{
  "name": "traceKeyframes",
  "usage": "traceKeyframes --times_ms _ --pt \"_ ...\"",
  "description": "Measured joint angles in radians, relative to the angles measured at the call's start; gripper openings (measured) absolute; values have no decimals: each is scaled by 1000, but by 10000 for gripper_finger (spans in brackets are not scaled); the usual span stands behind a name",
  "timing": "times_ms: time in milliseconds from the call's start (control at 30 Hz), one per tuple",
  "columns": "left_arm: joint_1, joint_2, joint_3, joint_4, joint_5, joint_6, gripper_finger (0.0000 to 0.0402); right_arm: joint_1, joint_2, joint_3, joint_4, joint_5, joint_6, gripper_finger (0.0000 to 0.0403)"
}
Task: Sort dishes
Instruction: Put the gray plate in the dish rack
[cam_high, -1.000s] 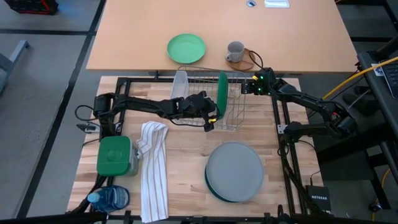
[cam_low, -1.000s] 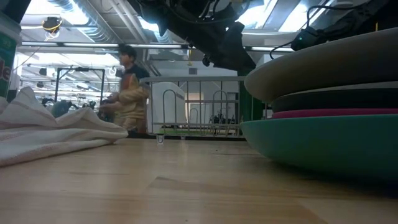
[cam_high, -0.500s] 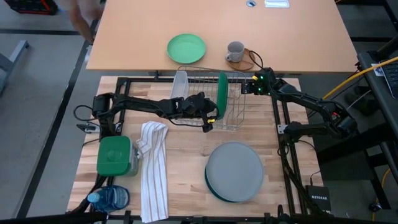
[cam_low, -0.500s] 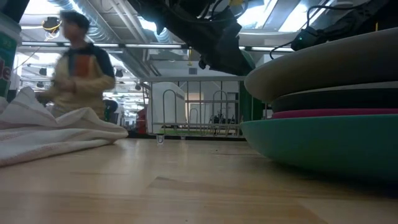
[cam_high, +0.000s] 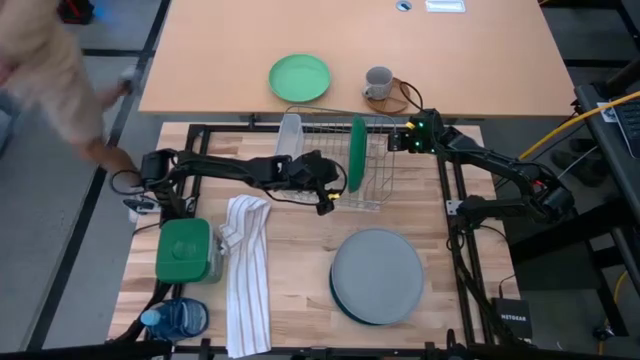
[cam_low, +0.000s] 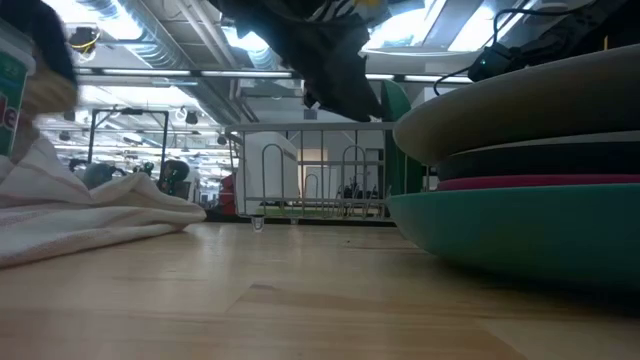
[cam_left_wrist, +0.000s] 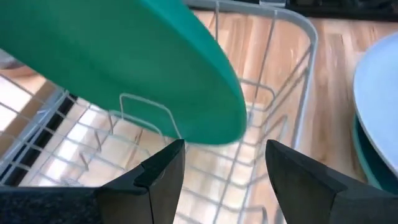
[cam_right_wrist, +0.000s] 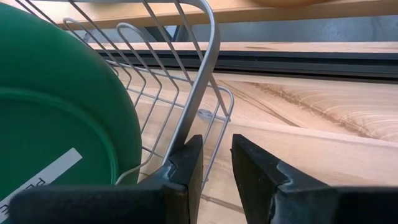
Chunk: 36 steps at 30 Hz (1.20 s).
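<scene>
A dark green plate (cam_high: 357, 152) stands on edge in the wire dish rack (cam_high: 372, 198), near the rack's right end; it also shows in the left wrist view (cam_left_wrist: 124, 62) and the right wrist view (cam_right_wrist: 56, 118). My left gripper (cam_high: 328, 197) is open and empty just left of that plate, clear of it (cam_left_wrist: 224, 155). The other plates lie stacked at the near right: light grey (cam_high: 377, 272) on top, then charcoal (cam_low: 540, 160), purple-pink (cam_low: 540, 182) and teal (cam_low: 510, 230) on the table. My right gripper (cam_right_wrist: 217, 155) is at the rack's far right corner, open by a narrow gap. My right gripper has nothing between its fingers. The rack's rim wire (cam_right_wrist: 194, 112) runs down to the tip of one finger (cam_right_wrist: 183, 162). I cannot tell whether it touches.
A white item (cam_high: 289, 135) stands in the rack's left end. A striped towel (cam_high: 247, 270), a green-lidded container (cam_high: 183, 250) and a blue bottle (cam_high: 175, 320) lie at the near left. A mint plate (cam_high: 299, 77) and grey mug (cam_high: 378, 83) sit on the far table. A person (cam_high: 50, 70) passes at far left.
My left gripper has drawn back a little toward the table's left edge, away from the dark green plate, which stays standing in the rack. A person has moved along the table's left side.
</scene>
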Motion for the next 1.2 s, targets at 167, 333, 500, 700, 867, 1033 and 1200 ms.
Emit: traceKeyframes --times_ms 167,333,500,700,867,1033,1200 --pt "-27 -37 0 -58 19 -18 212 0 0 0 0 0 -27 89" --pt "-76 -79 0 -140 23 -19 212 0 -5 0 -1 0 -30 89" --pt "-144 -86 0 -179 27 23 212 0 -35 0 -9 1 -33 89" --pt "-234 -78 0 -193 106 242 212 0 -112 0 -59 -3 -49 89" --pt "-309 -76 0 -175 110 476 211 0 -204 1 -134 -57 -49 89" --pt "-364 -44 1 -97 110 631 202 1 -298 1 -206 -141 -39 89" --pt "-389 18 1 -39 114 662 191 1 -384 1 -259 -246 -31 89"
